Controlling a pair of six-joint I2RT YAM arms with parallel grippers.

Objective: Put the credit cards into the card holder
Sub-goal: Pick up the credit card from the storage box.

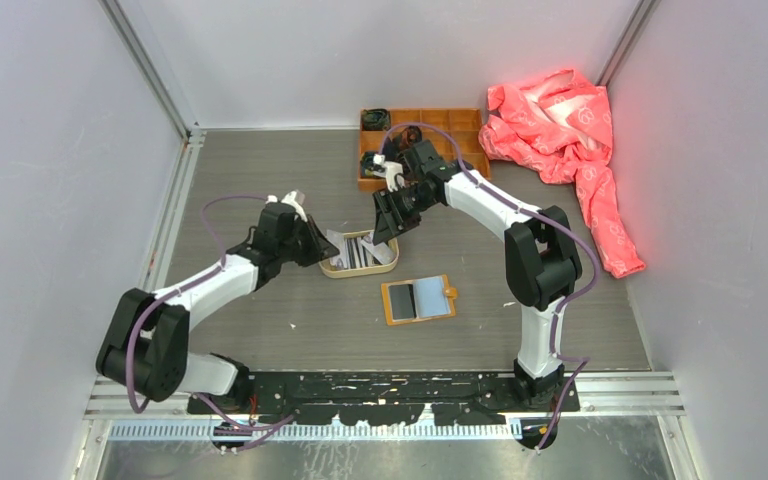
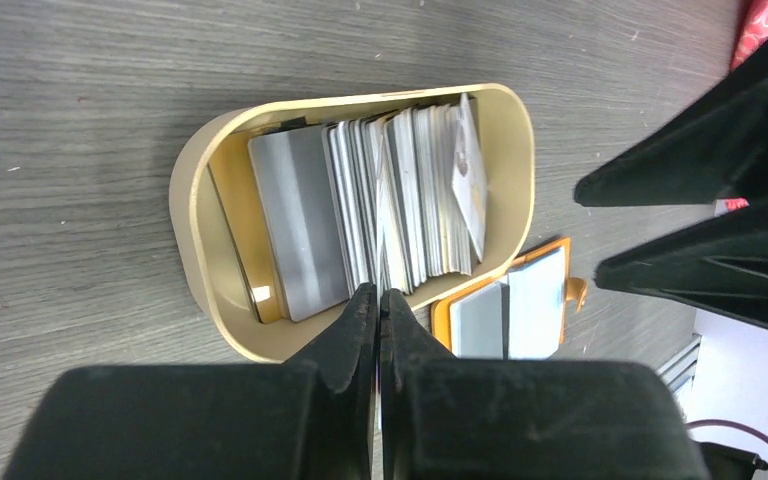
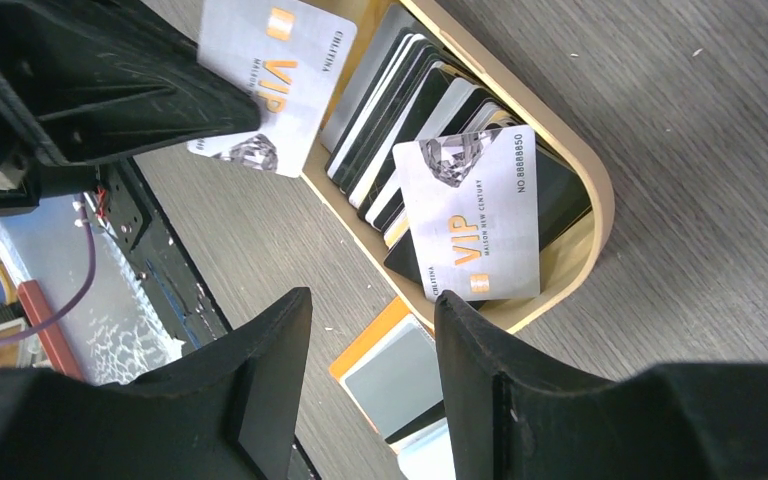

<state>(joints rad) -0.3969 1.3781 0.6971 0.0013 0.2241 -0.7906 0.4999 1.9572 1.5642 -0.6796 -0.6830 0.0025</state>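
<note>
Several credit cards (image 2: 400,200) stand on edge in an oval tan tray (image 2: 185,200). My left gripper (image 2: 378,292) hangs over the tray's near rim, shut on one silver VIP card (image 3: 270,85) that sticks out of its jaws. A second VIP card (image 3: 475,215) leans against the stack at the tray's end. The card holder (image 1: 418,299) lies open and flat just in front of the tray, with grey cards (image 3: 400,370) in its pockets. My right gripper (image 3: 372,300) is open and empty above the tray's right end.
An orange wooden compartment box (image 1: 430,125) with small dark items stands at the back. A pink cloth (image 1: 560,125) lies bunched at the back right. Both arms meet over the tray (image 1: 332,268), their fingers close together.
</note>
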